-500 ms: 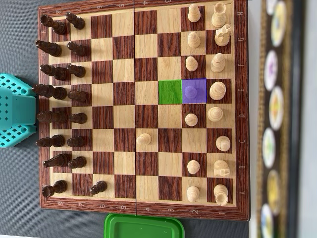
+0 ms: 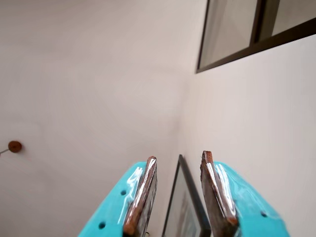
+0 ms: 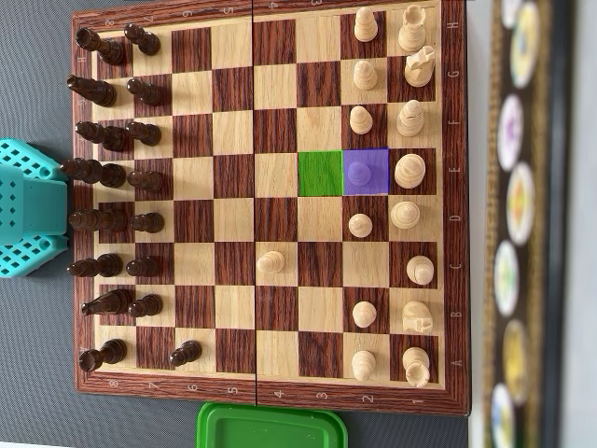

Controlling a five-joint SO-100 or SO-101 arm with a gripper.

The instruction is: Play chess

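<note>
Turquoise plastic forms the two fingers of the pincer point(image 2: 178, 160), each faced with a glossy brown pad point(image 2: 143, 195); in the wrist view they are held apart with nothing between them and are aimed at a pale wall, where a dark picture frame point(image 2: 185, 207) is seen through the gap and a dark-framed window point(image 2: 247, 34) higher up. No chess piece is caught in that view.

From overhead, the teal arm base point(image 3: 28, 207) is seen at the left edge, just beside the wooden chessboard point(image 3: 270, 390), well apart from the marked squares. Dark pieces point(image 3: 112, 175) are ranked along the left side, light pieces point(image 3: 410, 170) along the right, and the middle files lie largely open. One light pawn point(image 3: 270, 262) stands alone near the centre. A pawn under a purple tint point(image 3: 359, 171) is found beside a green-tinted square point(image 3: 320, 174). A green lid point(image 3: 270, 427) lies against the lower edge.
</note>
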